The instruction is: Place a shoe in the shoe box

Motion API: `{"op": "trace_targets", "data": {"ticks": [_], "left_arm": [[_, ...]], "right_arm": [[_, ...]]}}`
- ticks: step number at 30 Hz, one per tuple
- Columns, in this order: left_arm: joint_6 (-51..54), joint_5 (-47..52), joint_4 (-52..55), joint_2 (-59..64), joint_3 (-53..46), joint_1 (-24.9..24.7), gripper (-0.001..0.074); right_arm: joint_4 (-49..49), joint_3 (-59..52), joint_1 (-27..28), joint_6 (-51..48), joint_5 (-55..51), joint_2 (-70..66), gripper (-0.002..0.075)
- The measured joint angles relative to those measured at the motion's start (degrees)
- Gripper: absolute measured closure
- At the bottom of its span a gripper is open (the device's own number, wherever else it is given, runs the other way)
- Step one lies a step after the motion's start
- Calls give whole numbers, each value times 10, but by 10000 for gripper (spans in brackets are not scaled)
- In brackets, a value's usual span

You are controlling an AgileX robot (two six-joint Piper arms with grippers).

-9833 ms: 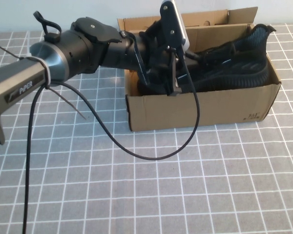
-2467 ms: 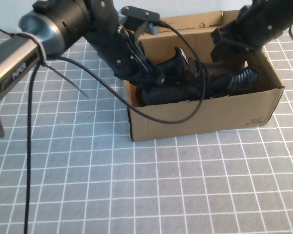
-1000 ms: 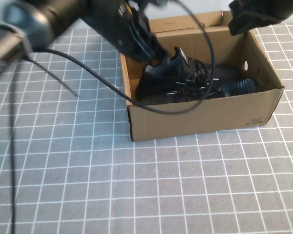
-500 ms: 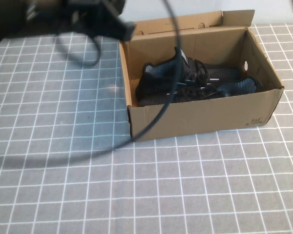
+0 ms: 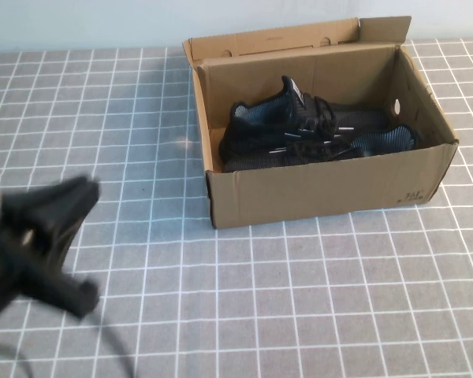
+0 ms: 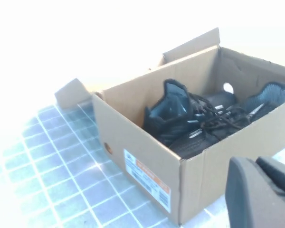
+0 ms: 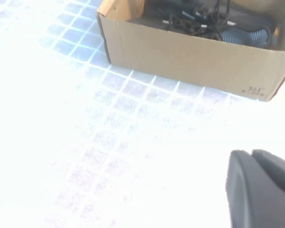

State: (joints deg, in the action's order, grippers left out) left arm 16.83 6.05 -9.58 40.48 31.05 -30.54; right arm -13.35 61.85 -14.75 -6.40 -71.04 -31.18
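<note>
While the shoe box (image 5: 323, 193) sits open in the upper right of the high view, the shoe (image 5: 299, 130) lies inside it, down on the floor of the box with its heel collar standing up toward the left wall. A second black shoe (image 5: 378, 142) looks packed in beside it, heel toward the right wall, though the dark mesh makes the two hard to separate. By the look of it, the placing is done.

The left gripper (image 5: 43, 244) is a dark blur at the lower left of the high view, high over the grid mat (image 5: 299, 299) and well apart from the box. Its fingers (image 6: 256, 194) show at the lower right of the left wrist view, pressed close together and holding nothing. The right gripper (image 7: 259, 190) does not show in the high view at all; in its own wrist view the fingers sit at the lower right, close together too, empty, with the box's front wall across the top.

Now the risks. The flap lid (image 5: 299, 35) stands open at the back, so nothing keeps the shoes down. That raised heel collar sits near the rim; a lid swung shut could catch on it. And an arm sweeping past might clip the box wall and shove the light cardboard across the mat.
</note>
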Motion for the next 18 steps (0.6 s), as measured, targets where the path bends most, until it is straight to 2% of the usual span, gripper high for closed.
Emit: {"op": "trace_targets", "data": {"ticks": [8, 12, 18], "left_arm": [[-20, -200, -2, -148, -203, 0, 735], [-20, -230, -3, -169, -256, 0, 735], [-21, -233, -4, -169, -312, -1, 734]], "right_arm": [[-1, -141, 0, 0, 79, 191, 742], [-1, -214, 0, 0, 156, 246, 742], [-9, -362, 0, 0, 374, 267, 742]]}}
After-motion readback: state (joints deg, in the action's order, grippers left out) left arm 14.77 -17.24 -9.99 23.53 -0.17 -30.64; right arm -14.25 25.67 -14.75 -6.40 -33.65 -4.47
